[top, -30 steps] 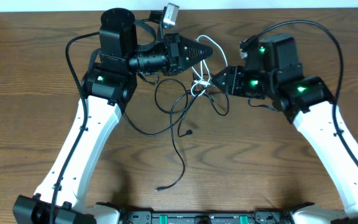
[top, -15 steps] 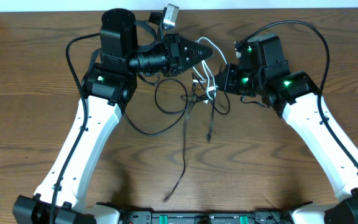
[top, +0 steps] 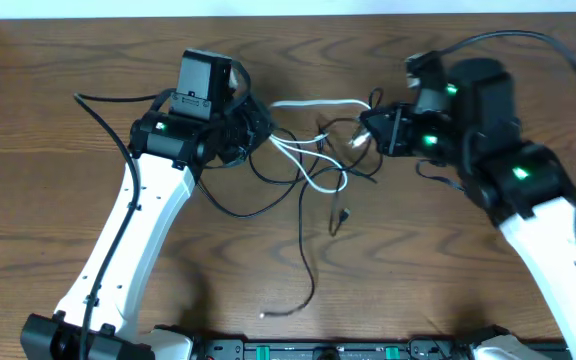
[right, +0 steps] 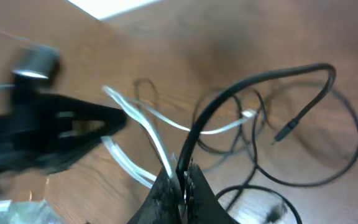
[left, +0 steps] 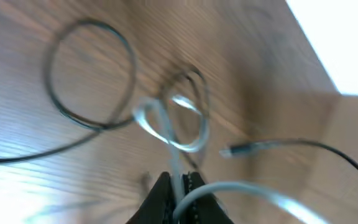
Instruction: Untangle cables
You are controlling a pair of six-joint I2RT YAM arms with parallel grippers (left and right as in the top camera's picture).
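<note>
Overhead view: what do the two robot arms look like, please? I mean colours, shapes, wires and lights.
The left arm and the right arm each have a long white link, black joint housings and small green lights. A thick black wire loops along each arm. The wrist views show slim black fingers that taper to a point.

left gripper [left: 179,186]: the bottom edge is cutting off all but its fingertips; overhead, the wrist body is hiding it.
right gripper [right: 183,182]: the bottom edge is cropping it too; which cord is sitting between the tips is blurring out.
white cable [left: 166,127]: smearing badly in the left wrist view.
black cables [top: 306,245]: their crossings in the middle knot are reading too fine to sort.
right arm [top: 488,110]: running off the right edge overhead.
</note>
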